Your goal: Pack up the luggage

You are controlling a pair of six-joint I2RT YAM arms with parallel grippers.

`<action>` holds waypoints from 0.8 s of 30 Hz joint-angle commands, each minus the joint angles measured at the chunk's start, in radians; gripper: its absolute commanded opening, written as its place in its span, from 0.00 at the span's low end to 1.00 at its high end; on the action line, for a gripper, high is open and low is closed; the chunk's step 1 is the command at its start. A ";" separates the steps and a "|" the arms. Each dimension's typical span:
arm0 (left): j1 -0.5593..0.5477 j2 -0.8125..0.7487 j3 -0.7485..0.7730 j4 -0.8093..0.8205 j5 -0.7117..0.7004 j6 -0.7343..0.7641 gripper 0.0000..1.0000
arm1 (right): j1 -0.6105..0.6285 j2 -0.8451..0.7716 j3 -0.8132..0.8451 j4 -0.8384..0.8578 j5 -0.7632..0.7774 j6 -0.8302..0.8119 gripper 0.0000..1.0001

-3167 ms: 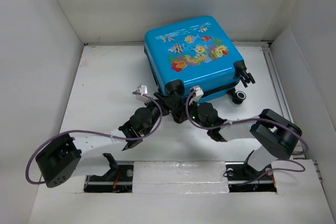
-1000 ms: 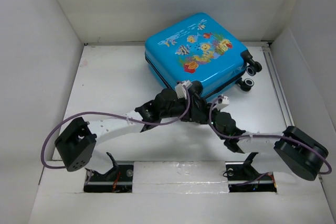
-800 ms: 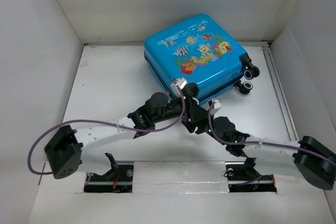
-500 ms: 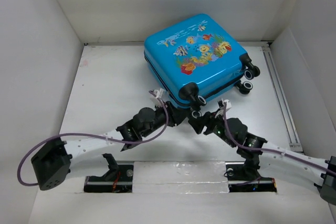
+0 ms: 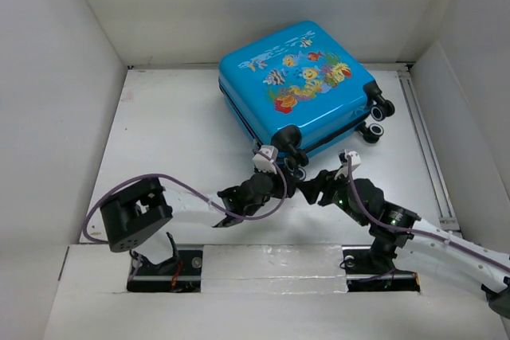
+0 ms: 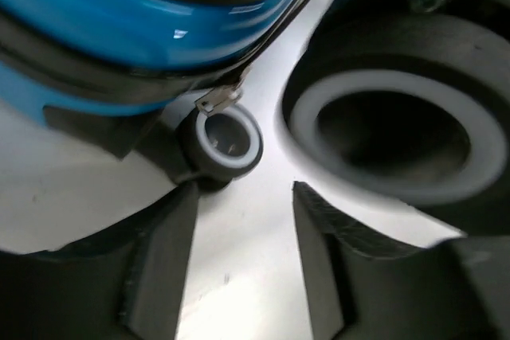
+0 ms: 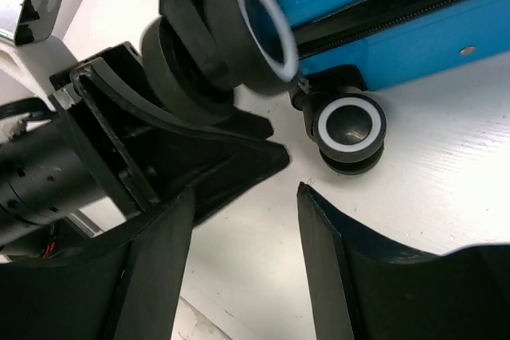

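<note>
The luggage (image 5: 299, 85), a bright-blue hard-shell suitcase with a fish print, lies flat and closed at the back of the table, its near corner with two black wheels pointing at the arms. My left gripper (image 5: 275, 171) stands open just in front of that corner. In the left wrist view, the left gripper (image 6: 243, 189) holds nothing, with a small wheel (image 6: 229, 141) and a zip pull (image 6: 219, 99) just ahead. My right gripper (image 5: 309, 186) is open beside it. The right wrist view shows the right gripper (image 7: 245, 190) empty above bare table, near a wheel (image 7: 348, 129).
White walls close in the table (image 5: 175, 125) on the left, back and right. Two more wheels (image 5: 374, 117) stick out at the suitcase's right corner. The left gripper's black body (image 7: 159, 157) sits close to my right fingers. The left arm's elbow (image 5: 135, 214) rests near the front left.
Both grippers have drawn back from the suitcase's near corner toward the table's front, and the right one's jaws stand wider. The left elbow swung about. The suitcase has hardly shifted in the last second.
</note>
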 commanded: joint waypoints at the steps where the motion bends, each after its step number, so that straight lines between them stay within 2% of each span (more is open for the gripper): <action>1: -0.056 0.053 0.066 0.144 -0.224 0.059 0.48 | -0.004 -0.021 0.051 -0.016 0.012 -0.029 0.60; 4: -0.078 0.108 0.086 0.239 -0.341 0.101 0.56 | -0.013 -0.035 0.061 -0.038 0.012 -0.029 0.61; 8: -0.087 0.217 0.130 0.296 -0.491 0.137 0.56 | -0.013 -0.074 0.061 -0.039 -0.021 -0.038 0.61; 15: -0.087 0.301 0.209 0.379 -0.601 0.214 0.48 | -0.013 -0.144 0.061 -0.060 -0.075 -0.038 0.56; 19: -0.087 0.312 0.235 0.359 -0.663 0.226 0.47 | -0.013 -0.166 0.043 -0.071 -0.106 -0.038 0.56; 22: -0.087 0.321 0.235 0.411 -0.688 0.268 0.42 | -0.013 -0.166 0.043 -0.080 -0.106 -0.029 0.56; 23: -0.087 0.337 0.244 0.422 -0.697 0.280 0.40 | -0.013 -0.175 0.043 -0.080 -0.106 -0.029 0.56; 24: -0.087 0.337 0.244 0.422 -0.711 0.301 0.30 | -0.013 -0.175 0.043 -0.080 -0.106 -0.029 0.56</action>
